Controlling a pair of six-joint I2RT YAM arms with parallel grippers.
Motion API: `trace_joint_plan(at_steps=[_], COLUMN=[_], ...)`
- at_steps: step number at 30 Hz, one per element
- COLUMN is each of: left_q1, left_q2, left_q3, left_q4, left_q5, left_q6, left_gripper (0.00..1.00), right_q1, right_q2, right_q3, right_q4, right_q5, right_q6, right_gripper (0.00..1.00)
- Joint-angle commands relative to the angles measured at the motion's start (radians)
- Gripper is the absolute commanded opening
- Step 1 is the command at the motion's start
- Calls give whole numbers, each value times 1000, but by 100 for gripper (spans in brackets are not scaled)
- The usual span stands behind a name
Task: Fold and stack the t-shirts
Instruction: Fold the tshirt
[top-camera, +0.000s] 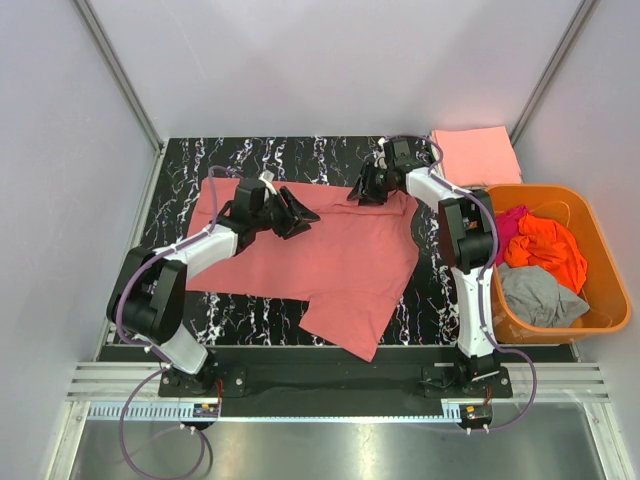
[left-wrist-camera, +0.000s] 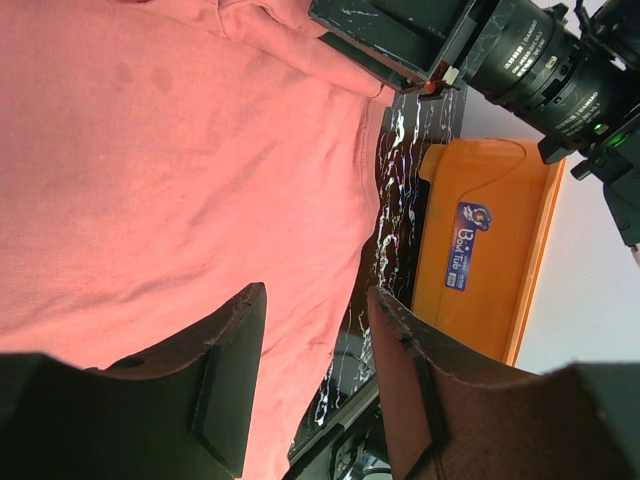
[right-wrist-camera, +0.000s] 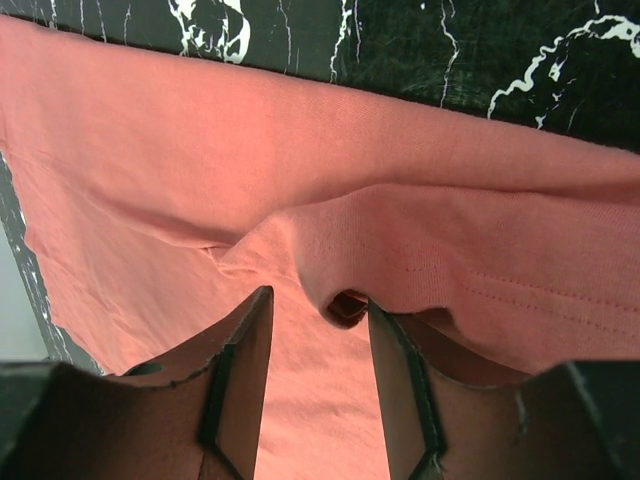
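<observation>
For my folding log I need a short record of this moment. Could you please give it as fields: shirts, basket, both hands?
Spread out: salmon-pink t-shirt, unfolded, on the table
Stack: folded peach-pink t-shirt, far right corner
Orange basket: holds orange t-shirt, magenta t-shirt, grey t-shirt, all crumpled
Left hand: open, over the spread shirt's far left part
Right hand: open, at its far edge, a cloth fold by the fingers

left arm (top-camera: 205, 245), right arm (top-camera: 472, 300): white links, black joints | cables (top-camera: 118, 315): purple, along each arm | fingers (left-wrist-camera: 228, 385): black, flat
</observation>
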Motion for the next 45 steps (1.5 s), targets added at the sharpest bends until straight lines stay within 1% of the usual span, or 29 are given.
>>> trace_joint_plan(at_steps=[1, 4, 6, 8, 9, 11, 14, 15, 18, 19, 21, 23, 24, 25, 28, 29, 32, 33, 35, 36, 39, 40, 41, 42, 44, 45], left_q1=[8, 10, 10, 13, 13, 13, 14, 14, 19, 22, 27, 34, 39, 42, 43, 43, 43, 42, 43, 42, 28, 17, 11, -2, -16, -32], left_q2=[-2, 3, 6, 11, 11, 17, 24, 29, 29, 28, 27, 29, 32, 37, 52, 57, 66, 69, 75, 86, 115, 124, 133, 153, 181, 210], left_q3=[8, 14, 14, 12, 11, 3, -12, -15, -29, -32, -34, -37, -38, -38, -43, -43, -58, -61, -58, -57, -47, -41, -35, -18, 11, 43], left_q4=[34, 42, 51, 68, 75, 100, 141, 149, 174, 172, 166, 158, 157, 155, 161, 163, 175, 172, 164, 163, 161, 171, 174, 178, 180, 184], left_q5=[31, 34, 35, 39, 40, 42, 46, 45, 43, 40, 37, 29, 29, 25, 31, 32, 37, 42, 43, 48, 57, 57, 54, 51, 48, 40], left_q6=[-14, -25, -37, -49, -66, -83, -123, -144, -173, -180, -193, -206, -218, -224, -250, -256, -282, -285, -279, -278, -282, -282, -282, -282, -273, -270], left_gripper=[50, 49, 50, 49, 50, 50, 50, 50, 50, 51, 51, 52, 52, 53, 53, 53, 53, 53, 53, 54, 54, 54, 53, 51, 49, 48], right_q1=[2, 2, 2, 2, 2, 2, 2, 2, 4, 5, 17, 27, 31, 40, 63, 71, 102, 103, 102, 100, 79, 70, 60, 30, -2, -18], right_q2=[26, 20, 17, 10, 4, -22, -53, -56, -85, -101, -125, -167, -179, -197, -216, -217, -222, -228, -248, -262, -335, -367, -383, -421, -453, -466], right_q3=[41, 28, 22, 21, 13, -7, -28, -37, -76, -90, -140, -175, -215, -234, -307, -349, -401, -409, -436, -453, -499, -507, -516, -522, -527, -519], right_q4=[20, 20, 22, 22, 22, 23, 25, 22, 23, 25, 29, 38, 69, 80, 123, 138, 186, 198, 198, 197, 162, 145, 125, 85, 42, 25], right_q5=[-5, -11, -19, -30, -31, -34, -50, -53, -73, -77, -83, -65, -64, -64, -65, -70, -96, -105, -119, -116, -119, -128, -128, -122, -96, -85], right_q6=[23, 25, 28, 43, 51, 85, 120, 128, 190, 242, 292, 353, 376, 426, 520, 542, 608, 612, 603, 594, 533, 481, 450, 386, 311, 233], right_gripper=[50, 51, 48, 37, 28, 26, 10, 6, 3, 2, 2, 2, 2, 3, 6, 11, 21, 29, 41, 50, 59, 61, 61, 61, 59, 59])
